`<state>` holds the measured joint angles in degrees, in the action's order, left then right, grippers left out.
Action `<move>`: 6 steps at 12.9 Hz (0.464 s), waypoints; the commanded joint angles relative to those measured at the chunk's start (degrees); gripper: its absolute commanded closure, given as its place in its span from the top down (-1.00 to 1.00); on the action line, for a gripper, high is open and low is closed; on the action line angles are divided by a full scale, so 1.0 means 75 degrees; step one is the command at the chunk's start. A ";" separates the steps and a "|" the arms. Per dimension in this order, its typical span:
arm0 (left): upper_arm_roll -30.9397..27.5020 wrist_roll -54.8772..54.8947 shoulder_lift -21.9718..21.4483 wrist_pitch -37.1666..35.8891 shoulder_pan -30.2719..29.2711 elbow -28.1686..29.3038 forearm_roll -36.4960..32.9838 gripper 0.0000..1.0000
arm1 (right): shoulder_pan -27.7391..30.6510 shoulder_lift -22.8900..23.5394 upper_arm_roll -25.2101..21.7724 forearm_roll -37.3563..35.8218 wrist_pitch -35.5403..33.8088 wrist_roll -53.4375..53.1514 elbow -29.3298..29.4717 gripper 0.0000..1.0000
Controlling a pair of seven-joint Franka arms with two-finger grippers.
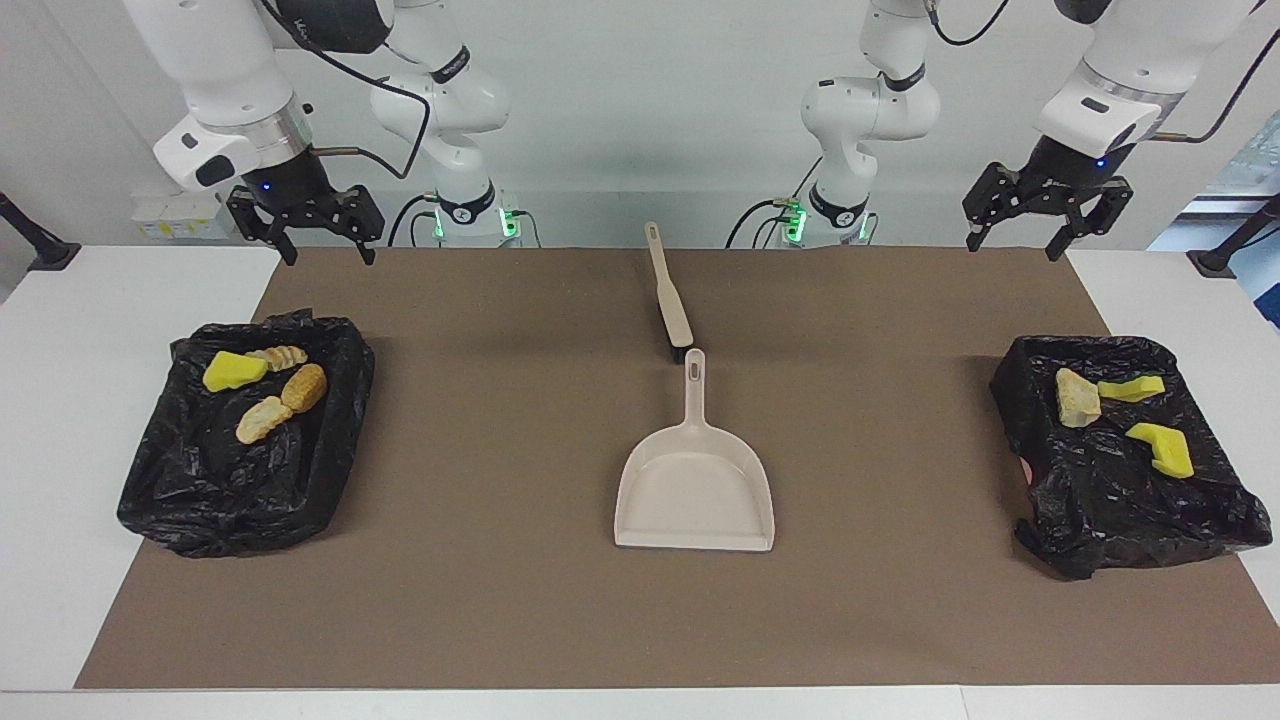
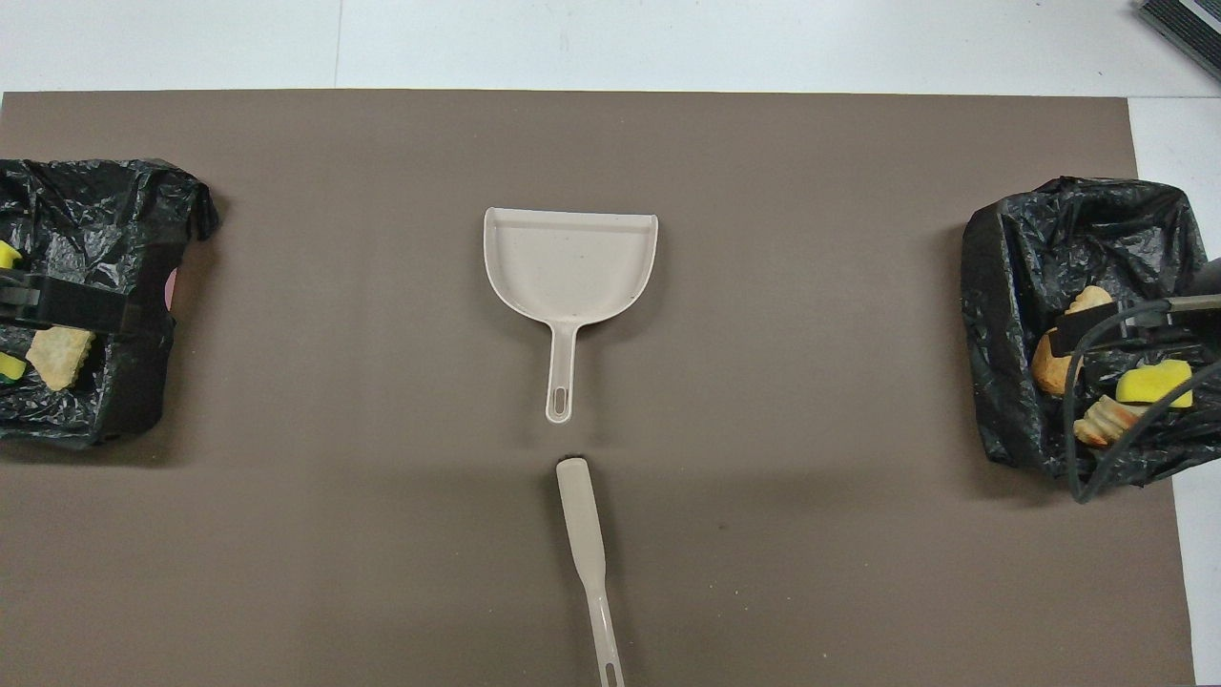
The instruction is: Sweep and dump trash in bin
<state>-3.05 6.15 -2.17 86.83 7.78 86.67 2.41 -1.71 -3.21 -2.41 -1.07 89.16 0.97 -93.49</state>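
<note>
Looking at both grippers, left gripper [image 1: 1047, 218] and right gripper [image 1: 305, 225], you are seeing spread, empty fingers, since the trash [image 1: 262, 386] is sitting binned.

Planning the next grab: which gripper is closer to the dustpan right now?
Neither clearly. The left gripper hangs raised at its end of the table, the right gripper at the other; the dustpan lies midway.
</note>
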 commanded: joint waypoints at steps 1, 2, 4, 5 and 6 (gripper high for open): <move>0.0021 0.0083 0.0008 -0.0255 -0.0052 0.0057 -0.0098 1.00 | 0.0041 -0.0111 0.0028 -0.0010 -0.0110 -0.0059 -0.0074 1.00; 0.0020 0.0082 0.0009 -0.0384 -0.0064 0.0045 -0.0098 1.00 | 0.0041 -0.0111 0.0017 0.0002 -0.0110 -0.0059 -0.0074 1.00; 0.0009 0.0106 0.0008 -0.0479 -0.0053 0.0010 -0.0343 1.00 | 0.0041 -0.0111 0.0005 0.0002 -0.0110 -0.0059 -0.0074 1.00; 0.0009 0.0117 -0.0026 -0.0491 -0.0041 0.0045 -0.0356 1.00 | 0.0041 -0.0111 -0.0007 0.0002 -0.0110 -0.0059 -0.0074 1.00; 0.0009 0.0152 -0.0038 -0.0491 -0.0052 0.0080 -0.0356 1.00 | 0.0041 -0.0111 0.0005 0.0002 -0.0110 -0.0059 -0.0074 1.00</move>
<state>-3.13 6.23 -1.93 84.10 7.77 86.80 0.78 -1.71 -3.21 -2.55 -1.07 89.15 0.97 -93.49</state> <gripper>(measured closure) 0.000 0.000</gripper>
